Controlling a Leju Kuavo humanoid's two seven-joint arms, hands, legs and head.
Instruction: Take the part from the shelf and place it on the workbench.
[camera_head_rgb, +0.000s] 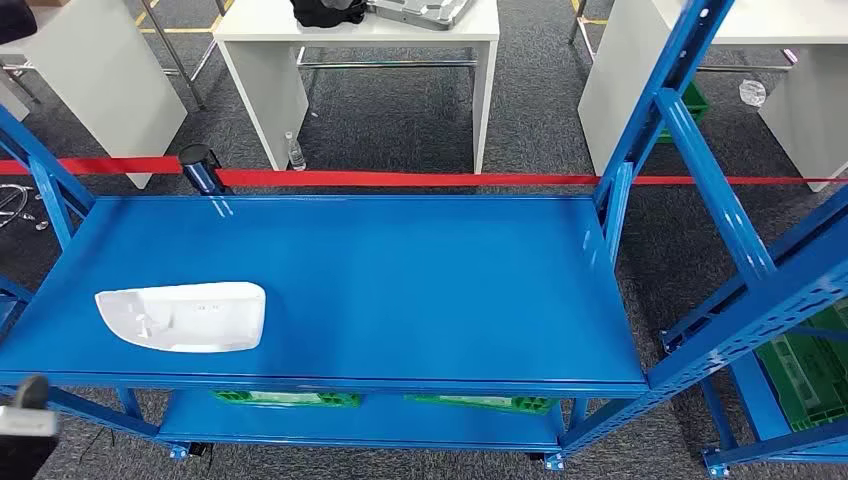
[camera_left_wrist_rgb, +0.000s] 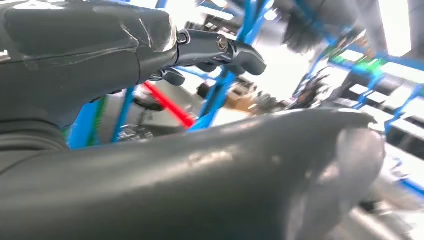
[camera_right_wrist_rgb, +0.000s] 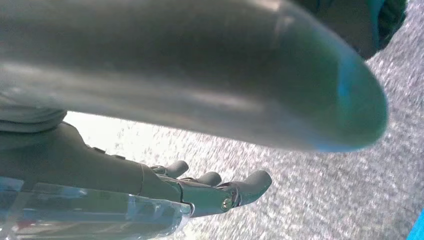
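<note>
The part (camera_head_rgb: 183, 316) is a white moulded plastic shell. It lies flat on the left end of the blue shelf's (camera_head_rgb: 400, 290) top deck, near the front edge. A piece of my left arm (camera_head_rgb: 26, 425) shows at the lower left corner of the head view, below and left of the part and apart from it. In the left wrist view my left hand (camera_left_wrist_rgb: 90, 55) holds nothing, its fingers (camera_left_wrist_rgb: 235, 50) stretched out away from the thumb. My right hand (camera_right_wrist_rgb: 75, 160) hangs over grey carpet with its fingers (camera_right_wrist_rgb: 235, 192) extended and nothing in it.
Blue uprights (camera_head_rgb: 655, 130) rise at the shelf's right end, and a second blue rack (camera_head_rgb: 790, 290) stands to the right. Green crates (camera_head_rgb: 285, 398) sit on the lower deck. Red barrier tape (camera_head_rgb: 420, 179) on a black post (camera_head_rgb: 198, 165) runs behind, with white tables (camera_head_rgb: 360, 35) beyond.
</note>
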